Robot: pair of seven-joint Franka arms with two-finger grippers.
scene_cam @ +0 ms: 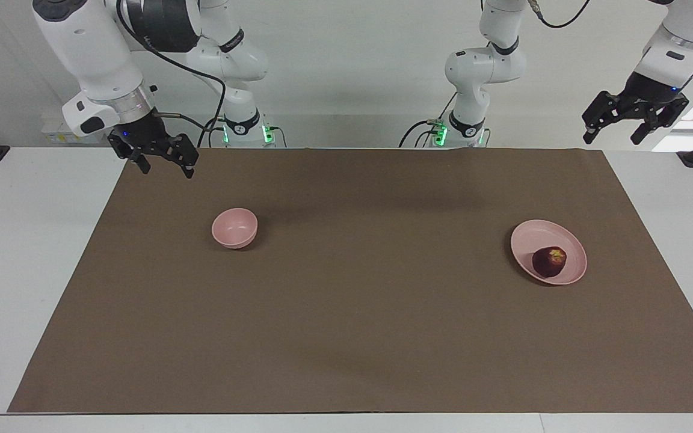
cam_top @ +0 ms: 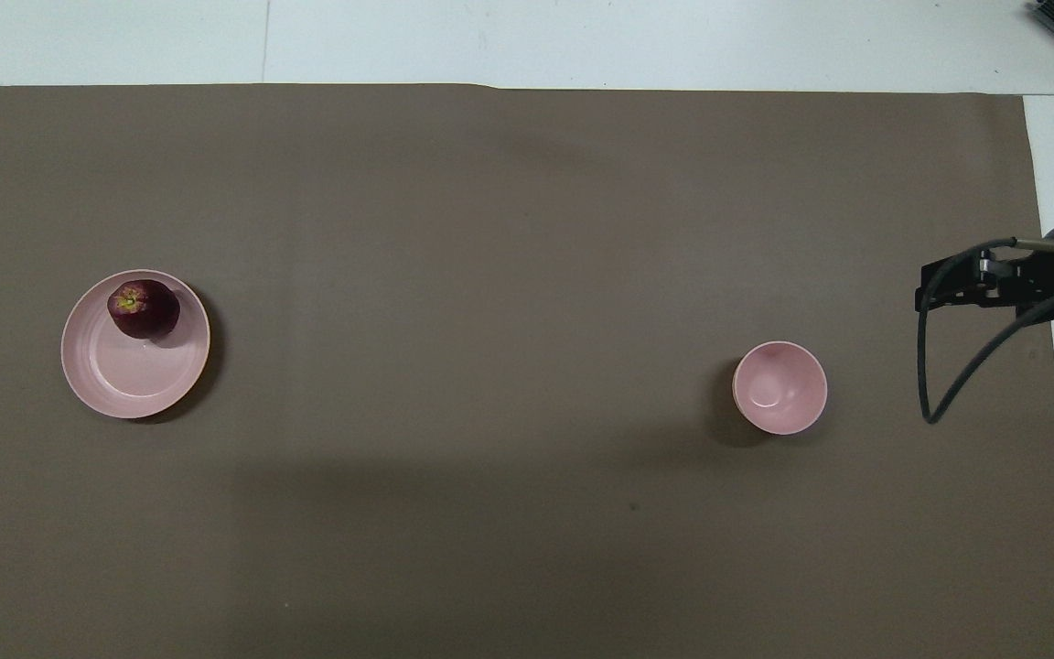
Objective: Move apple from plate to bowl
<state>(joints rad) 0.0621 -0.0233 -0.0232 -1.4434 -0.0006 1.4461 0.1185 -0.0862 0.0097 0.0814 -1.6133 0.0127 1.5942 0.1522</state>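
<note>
A brown mat [scene_cam: 358, 282] is covering the surface, with the pale pink plate [scene_cam: 539, 231] lying toward the left arm's end and the small pink bowl [scene_cam: 234, 228] well apart toward the right arm's end. The dark red apple [scene_cam: 549, 261] is sitting on the plate, off centre. The left gripper [scene_cam: 628, 123] is hanging with jaws wide over the surface edge, the right gripper [scene_cam: 160, 157] waiting likewise near the bowl; the left should be descending straight over the apple, straddling its widest part.

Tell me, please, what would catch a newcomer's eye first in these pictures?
Probably the dark red apple, sitting on the pale pink plate toward the left arm's end of the brown mat. Next, the small empty pink bowl toward the right arm's end, with the open left gripper and right gripper raised high.
</note>
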